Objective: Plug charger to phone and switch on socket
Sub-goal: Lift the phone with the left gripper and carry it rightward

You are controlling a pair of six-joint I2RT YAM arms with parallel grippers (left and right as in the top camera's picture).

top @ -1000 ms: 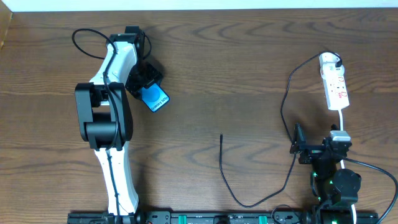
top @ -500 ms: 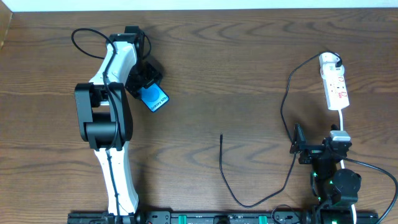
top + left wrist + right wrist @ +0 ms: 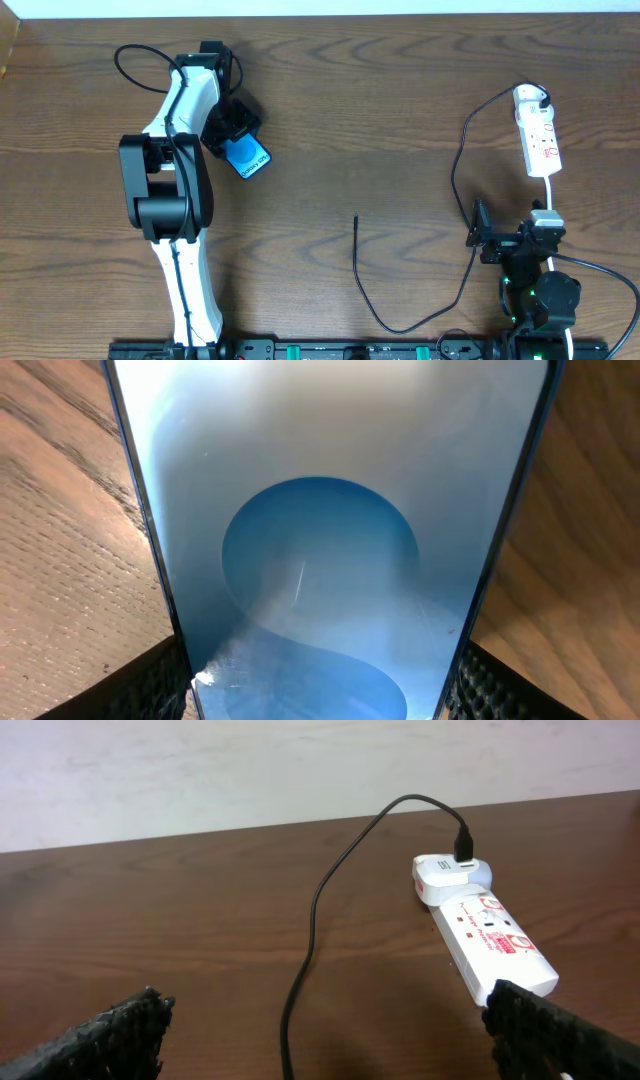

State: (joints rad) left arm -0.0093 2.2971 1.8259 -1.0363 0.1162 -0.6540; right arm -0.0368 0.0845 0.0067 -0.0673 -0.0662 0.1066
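Observation:
The phone (image 3: 247, 158) shows its lit blue screen at the left of the table, angled toward the middle. My left gripper (image 3: 232, 143) is shut on its upper end. In the left wrist view the phone (image 3: 320, 540) fills the frame, and both black pads (image 3: 150, 685) press its dark edges. The charger (image 3: 357, 262) is a thin black cable that runs from the socket (image 3: 538, 135) down and round to a free tip lying mid-table. My right gripper (image 3: 512, 235) stands open near the front right, just short of the socket (image 3: 487, 932), with the charger (image 3: 311, 920) lying between its fingers' line.
A white adapter (image 3: 452, 875) sits plugged at the socket's far end, with the cable rising from it. The socket's white cord (image 3: 551, 192) runs toward the right arm. A pale wall (image 3: 300, 770) borders the table's far edge.

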